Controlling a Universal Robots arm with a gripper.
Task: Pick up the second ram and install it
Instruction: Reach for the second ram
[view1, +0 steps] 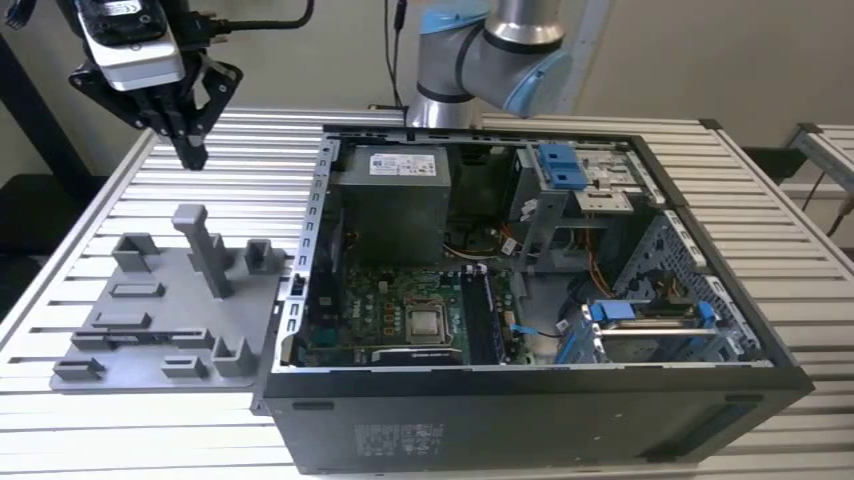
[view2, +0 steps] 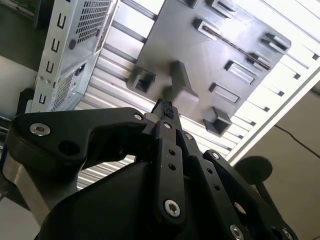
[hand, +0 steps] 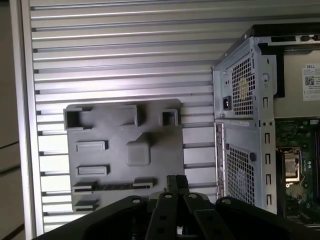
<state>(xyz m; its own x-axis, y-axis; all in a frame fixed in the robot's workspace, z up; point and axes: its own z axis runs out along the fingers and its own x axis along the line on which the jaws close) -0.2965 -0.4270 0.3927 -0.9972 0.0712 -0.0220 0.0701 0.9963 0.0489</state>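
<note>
1. The second ram (view1: 150, 337) looks like the thin dark strip standing on edge in the grey tray's (view1: 134, 381) long slot, near its front edge.
2. The PC case (view1: 534, 410) sits just beside the tray.
3. The gripper (view1: 194, 158) hangs high over the tray, fingers pinched together with nothing in them.

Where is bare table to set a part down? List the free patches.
Free: the slatted table behind the grey tray, and the strip at the exterior view's right of the computer case. Crowded: the tray's posts and the case's inside.
</note>
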